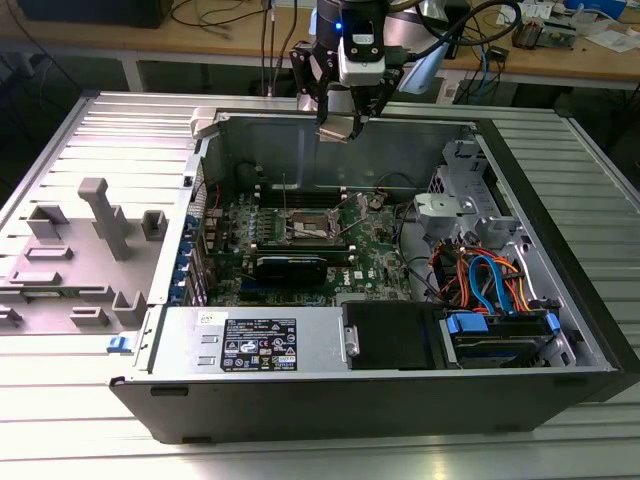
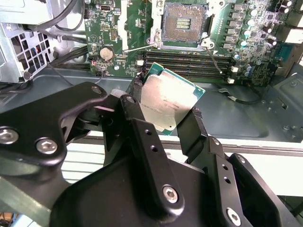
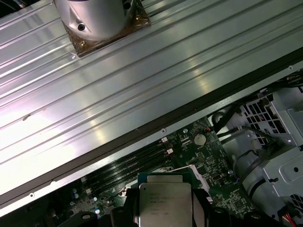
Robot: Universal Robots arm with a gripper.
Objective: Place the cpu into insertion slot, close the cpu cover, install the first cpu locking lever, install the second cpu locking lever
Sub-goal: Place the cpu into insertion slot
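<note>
Silvery metal top gleaming, the cpu (image 2: 168, 101) sits pinched by its edges between the black fingers (image 2: 190, 132) of the gripper (image 1: 338, 126). It is a firm clamp on the rims, leaving both faces free, I'd judge. The chip hangs high over the back wall of the computer case (image 1: 410, 150), well above the motherboard (image 1: 380, 252). Down there the insertion slot (image 2: 183, 23) lies uncovered, its dark pin field showing. Nothing is seated yet.

Black jointed links with silver screws form the tool (image 2: 166, 106), under a grey wrist (image 1: 358, 55) lit blue.
</note>
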